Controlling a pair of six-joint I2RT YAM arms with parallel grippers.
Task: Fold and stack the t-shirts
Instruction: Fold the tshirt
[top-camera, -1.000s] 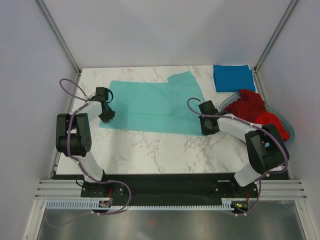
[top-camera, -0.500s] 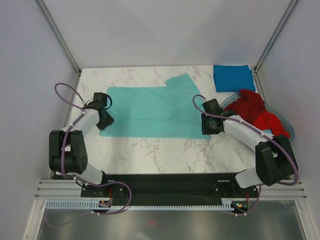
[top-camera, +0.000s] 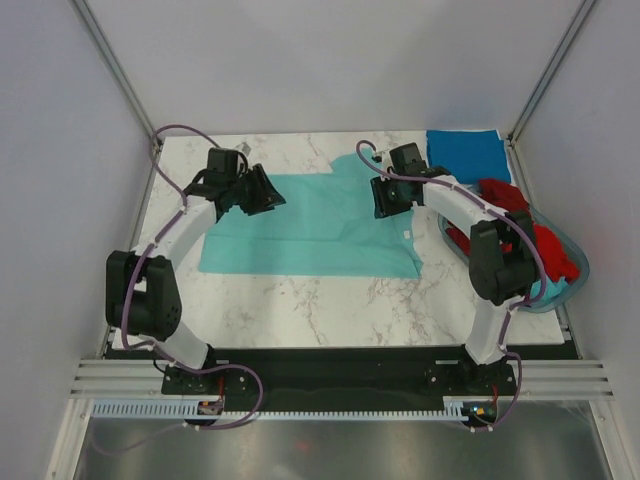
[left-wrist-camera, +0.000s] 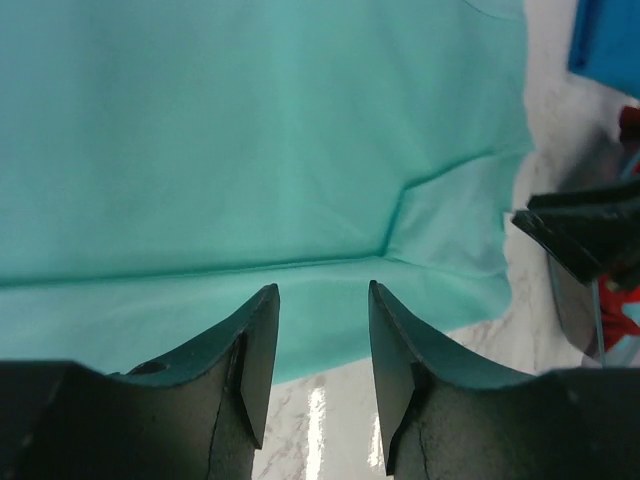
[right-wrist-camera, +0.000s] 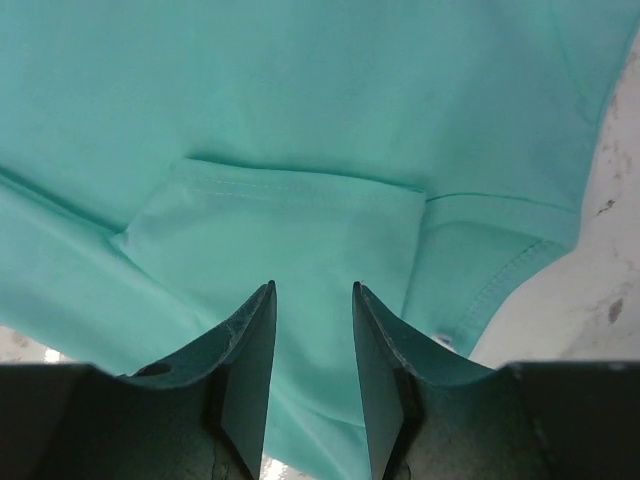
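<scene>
The teal shirt lies flat on the counter, mid-span between the two arms, with part of it doubled over. The left fingers are spread with nothing between them, poised over a fold line. The right fingers are likewise spread and empty, above a tucked sleeve flap beside the collar.

Risks, as I judge them:
- The cloth is thin and limp, so a pinch could catch one layer instead of two and peel the fold open.
- The counter is glossy marble, so the shirt may slide rather than crease if one arm pulls harder, leaving it skewed.
- The loose sleeve flap could flip out when lifted.
- The right arm's elbow hangs over the basket and could snag the red shirts heaped in it.

The teal cotton is matte and soft, with double-stitched hems and a ribbed neck edge. The blue shirt sits as a neat folded square at the far right corner. The red shirts are crumpled. The basket is oval, translucent blue-grey plastic. The counter is white with grey veins.
</scene>
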